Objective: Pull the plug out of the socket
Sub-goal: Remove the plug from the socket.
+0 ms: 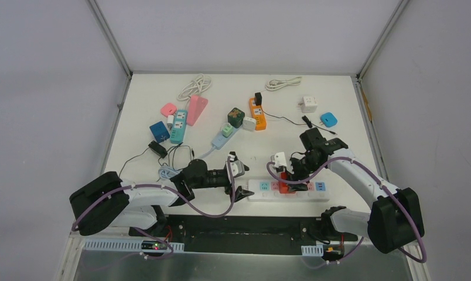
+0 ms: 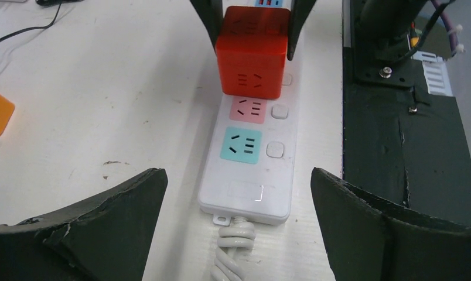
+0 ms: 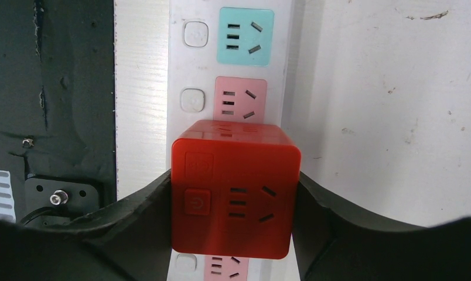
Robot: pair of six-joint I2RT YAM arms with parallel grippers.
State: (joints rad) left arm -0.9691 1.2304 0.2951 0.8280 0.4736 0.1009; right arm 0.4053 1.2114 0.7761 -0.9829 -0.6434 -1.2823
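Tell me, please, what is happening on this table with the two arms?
The right gripper is shut on the red cube-shaped plug adapter, which sits on the long white plastic power strip at the near edge of the table. The cube looks still seated in its socket, so the pull is not yet done. The left gripper is open, with its fingers on either side of the strip's cord end and not closed on it.

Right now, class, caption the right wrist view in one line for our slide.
Right arm's fingers grip the red cube plug from both sides at the white power strip.
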